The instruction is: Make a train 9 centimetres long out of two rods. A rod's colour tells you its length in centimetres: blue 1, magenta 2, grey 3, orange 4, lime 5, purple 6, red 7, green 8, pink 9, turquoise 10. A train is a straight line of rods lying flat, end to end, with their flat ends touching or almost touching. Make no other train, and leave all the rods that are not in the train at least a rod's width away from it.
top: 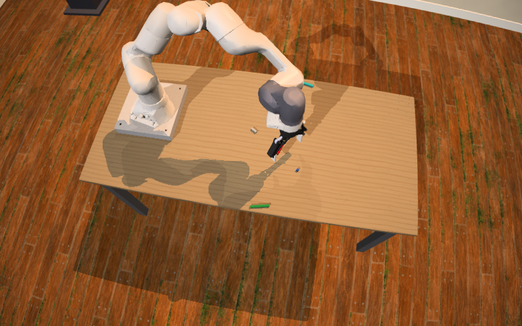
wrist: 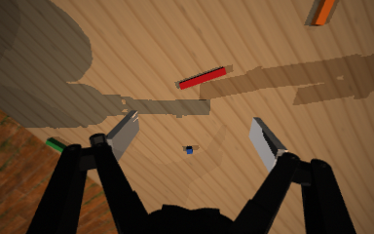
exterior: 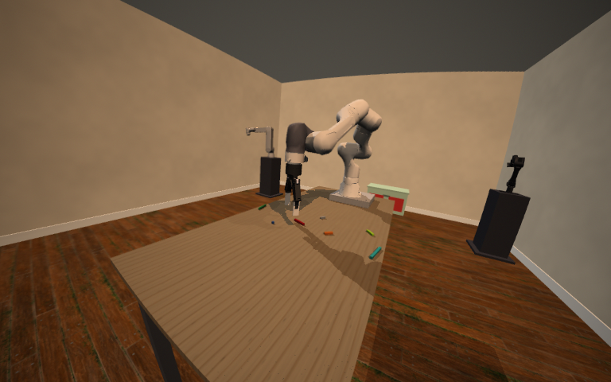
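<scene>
My gripper (top: 286, 149) (exterior: 292, 205) (wrist: 194, 123) is open and empty above the table. The small blue rod (top: 297, 170) (exterior: 272, 222) (wrist: 189, 150) lies below it, between the fingers in the wrist view. The green rod (top: 259, 206) (exterior: 262, 207) (wrist: 56, 144) lies at the table's long edge, near the bottom in the top view. The red rod (top: 279, 149) (exterior: 299, 222) (wrist: 203, 78) lies flat, partly hidden by a finger in the top view. The blue, green and red rods are well apart.
A short grey rod (top: 253, 130) (exterior: 323, 217) lies towards the arm's base. An orange rod (exterior: 328, 233) (wrist: 323, 12), a lime rod (exterior: 369, 232) and a turquoise rod (top: 308, 84) (exterior: 375, 252) lie separately, the last two near the opposite long edge.
</scene>
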Controlling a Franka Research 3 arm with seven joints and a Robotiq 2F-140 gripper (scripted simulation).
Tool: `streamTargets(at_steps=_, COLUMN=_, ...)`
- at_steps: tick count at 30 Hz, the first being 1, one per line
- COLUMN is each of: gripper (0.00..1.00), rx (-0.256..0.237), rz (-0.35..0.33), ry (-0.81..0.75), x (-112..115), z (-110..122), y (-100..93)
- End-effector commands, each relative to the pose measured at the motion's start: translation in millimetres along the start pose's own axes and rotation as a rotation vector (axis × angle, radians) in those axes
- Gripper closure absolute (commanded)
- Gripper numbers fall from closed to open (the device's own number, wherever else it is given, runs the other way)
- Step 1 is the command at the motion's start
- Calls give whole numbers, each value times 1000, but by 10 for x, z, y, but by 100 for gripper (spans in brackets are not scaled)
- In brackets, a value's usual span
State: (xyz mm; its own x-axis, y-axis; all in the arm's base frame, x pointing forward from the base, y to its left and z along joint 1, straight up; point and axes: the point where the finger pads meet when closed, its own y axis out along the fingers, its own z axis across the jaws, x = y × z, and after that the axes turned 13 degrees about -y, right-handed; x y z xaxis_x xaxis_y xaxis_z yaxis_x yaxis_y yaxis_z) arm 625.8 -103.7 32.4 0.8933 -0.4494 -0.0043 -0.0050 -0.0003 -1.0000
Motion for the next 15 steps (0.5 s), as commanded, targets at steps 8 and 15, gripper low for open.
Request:
streamTargets(at_steps=8, gripper=0, rx=0, rz=-3, ry=-292, x=-12, z=42, y=-3)
streamTargets(at_steps=15, gripper=0, rx=0, rz=-3, ry=-419, x=-27, z=72, y=-2)
